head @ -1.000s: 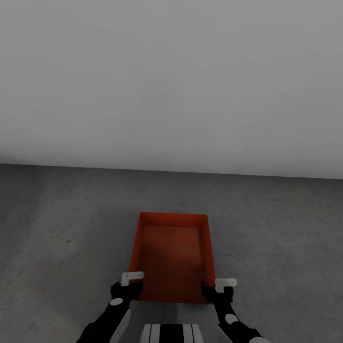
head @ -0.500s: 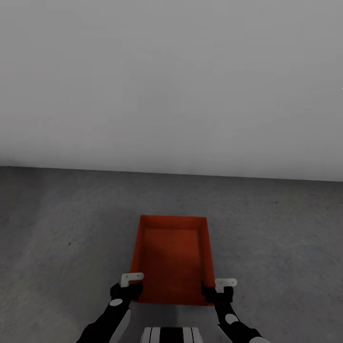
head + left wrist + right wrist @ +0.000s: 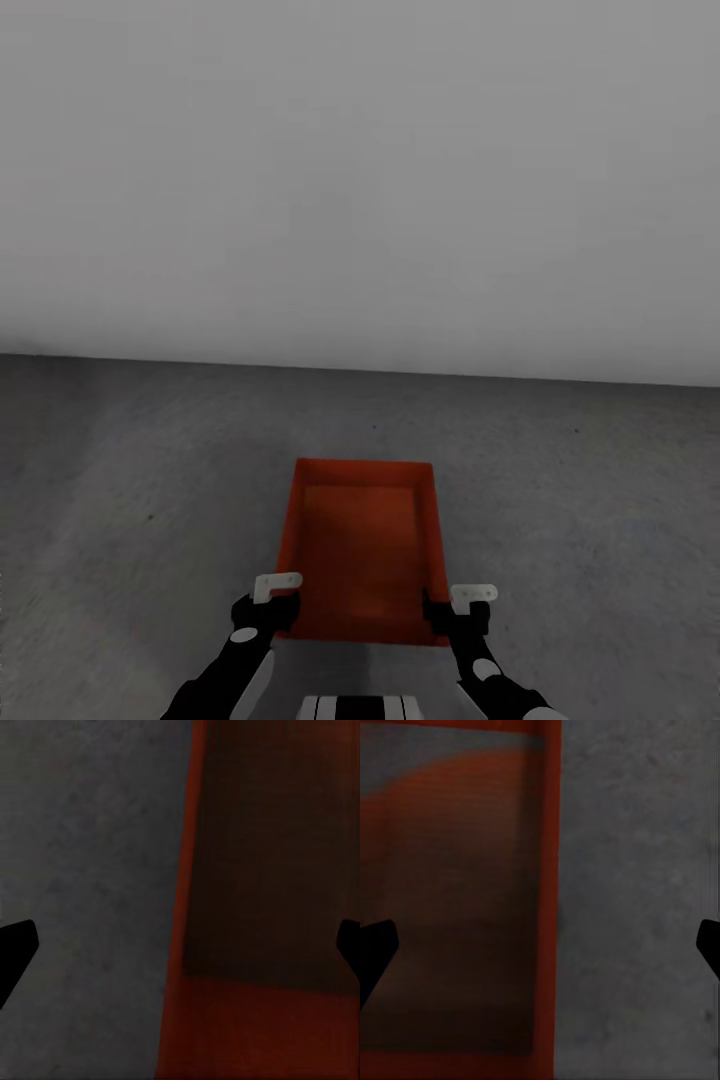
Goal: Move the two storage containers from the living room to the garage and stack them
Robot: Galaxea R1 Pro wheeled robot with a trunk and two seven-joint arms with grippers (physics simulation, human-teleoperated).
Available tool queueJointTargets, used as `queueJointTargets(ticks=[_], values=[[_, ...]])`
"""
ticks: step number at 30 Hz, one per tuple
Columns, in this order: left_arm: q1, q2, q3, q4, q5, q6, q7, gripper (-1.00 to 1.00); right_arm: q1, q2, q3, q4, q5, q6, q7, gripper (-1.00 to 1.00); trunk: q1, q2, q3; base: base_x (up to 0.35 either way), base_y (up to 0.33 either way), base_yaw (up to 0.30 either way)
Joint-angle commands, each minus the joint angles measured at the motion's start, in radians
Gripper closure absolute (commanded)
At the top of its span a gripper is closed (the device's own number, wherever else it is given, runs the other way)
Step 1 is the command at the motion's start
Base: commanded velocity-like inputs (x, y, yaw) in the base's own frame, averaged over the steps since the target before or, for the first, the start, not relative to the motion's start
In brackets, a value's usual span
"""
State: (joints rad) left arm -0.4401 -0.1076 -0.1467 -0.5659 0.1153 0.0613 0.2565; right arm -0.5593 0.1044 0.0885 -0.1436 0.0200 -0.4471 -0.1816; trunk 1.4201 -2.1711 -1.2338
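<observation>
The red-orange storage container [image 3: 362, 545] sits low at centre of the head view, over the dark concrete floor [image 3: 130, 480]. The left gripper [image 3: 272, 600], at its 7 o'clock corner, and the right gripper [image 3: 452, 608], at 5 o'clock, each have jaws spread wide, straddling a side wall. A white wall [image 3: 360, 180] stands beyond at 12 o'clock.

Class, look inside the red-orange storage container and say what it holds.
The storage container shows a bare red-orange bottom with nothing in it. What lies beneath it on the concrete floor is covered.
</observation>
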Motion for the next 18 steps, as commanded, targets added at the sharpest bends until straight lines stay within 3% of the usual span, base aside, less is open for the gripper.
queueJointTargets(ticks=[1, 18], values=[[0.000, 0.001, -0.007, -0.002, 0.010, 0.005, 0.009, -1.00, -0.001, 0.000, 0.008, 0.001, 0.002, -0.001, -0.010, -1.00, -0.004, 0.007, 0.003, 0.000, 0.000, 0.000], [0.000, 0.001, -0.007, -0.003, 0.009, 0.005, 0.009, -1.00, -0.001, 0.000, 0.008, 0.001, 0.003, -0.001, -0.010, -1.00, -0.069, 0.126, 0.056, 0.000, 0.000, 0.000]])
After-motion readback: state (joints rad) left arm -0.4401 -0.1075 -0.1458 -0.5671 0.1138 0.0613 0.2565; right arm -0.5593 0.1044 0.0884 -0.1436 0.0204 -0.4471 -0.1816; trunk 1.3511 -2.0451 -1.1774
